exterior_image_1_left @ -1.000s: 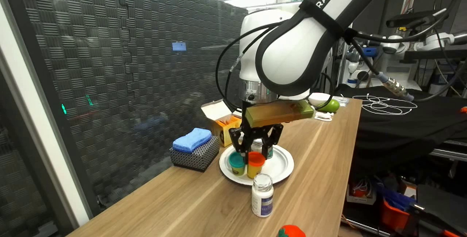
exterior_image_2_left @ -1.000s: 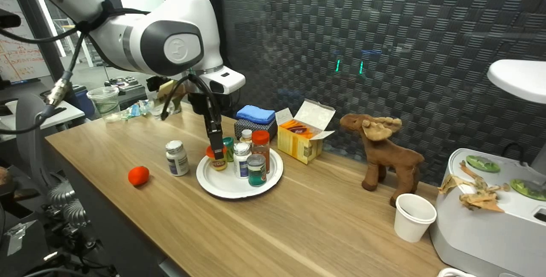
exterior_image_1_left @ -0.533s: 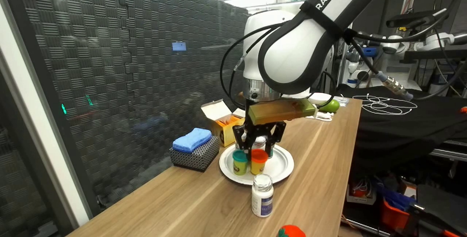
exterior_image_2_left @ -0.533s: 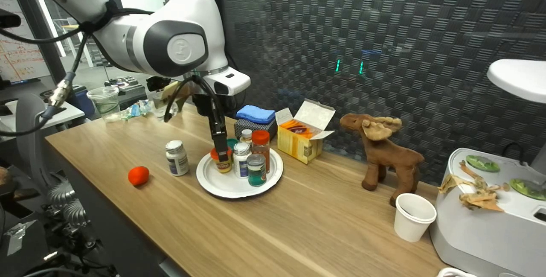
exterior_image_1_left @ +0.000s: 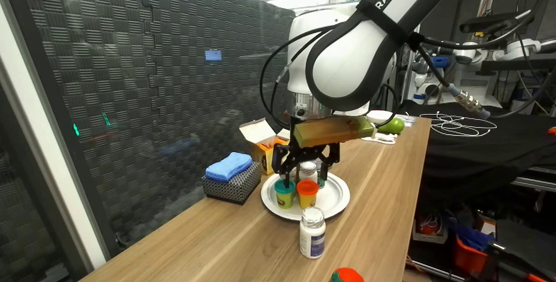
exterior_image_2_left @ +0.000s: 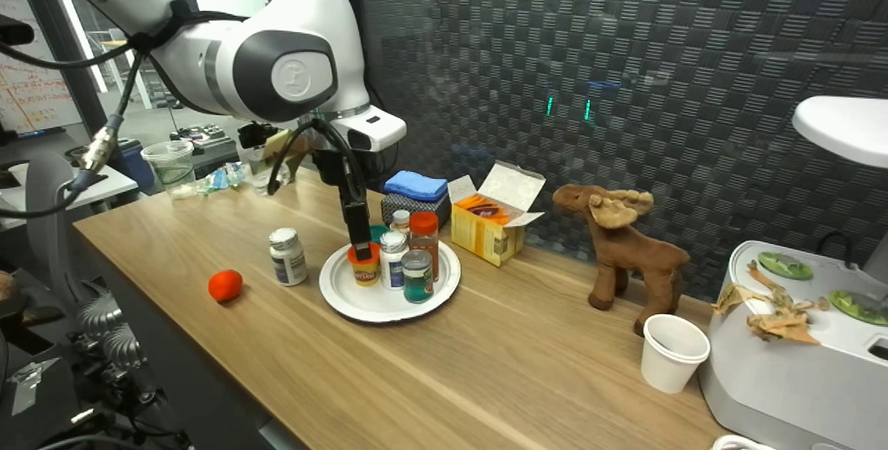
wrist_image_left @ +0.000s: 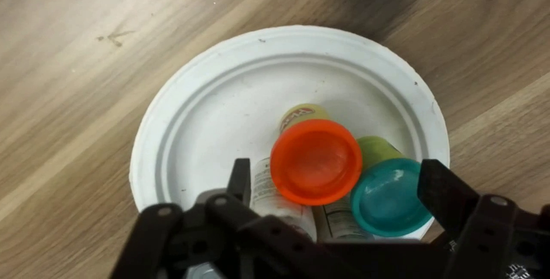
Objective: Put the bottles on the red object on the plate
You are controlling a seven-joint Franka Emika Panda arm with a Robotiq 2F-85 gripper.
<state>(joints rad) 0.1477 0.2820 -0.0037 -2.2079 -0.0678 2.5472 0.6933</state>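
Observation:
The white plate [exterior_image_1_left: 334, 204] carries two tubs and several bottles. My gripper [wrist_image_left: 335, 165] is open above it, its jaws spread wide around the lids of a red-lidded yellow tub [wrist_image_left: 316, 163] and a teal-lidded green tub [wrist_image_left: 391, 197]. One finger [wrist_image_left: 442, 184] overlaps the teal lid's edge in the wrist view; contact I cannot tell. Also on the plate stand a white bottle [exterior_image_2_left: 393, 266], a red-capped bottle [exterior_image_2_left: 424, 225], a smaller white-capped one [exterior_image_2_left: 400, 220] and a short green jar [exterior_image_2_left: 418, 280]. Off the plate, a white bottle [exterior_image_2_left: 288, 256] stands upright near the red object [exterior_image_2_left: 225, 286].
Behind the plate are a blue cloth [exterior_image_2_left: 416, 185] on a dark box and an open yellow carton [exterior_image_2_left: 489, 228]. A toy moose [exterior_image_2_left: 624, 256], stacked paper cups [exterior_image_2_left: 673, 353] and a grey appliance [exterior_image_2_left: 798, 353] stand farther along the table [exterior_image_2_left: 499, 353].
My jaws have spread apart from a narrower hold at the red-lidded tub, which has been let go. That tub has shifted slightly on the plate, and the arm has moved only a little.

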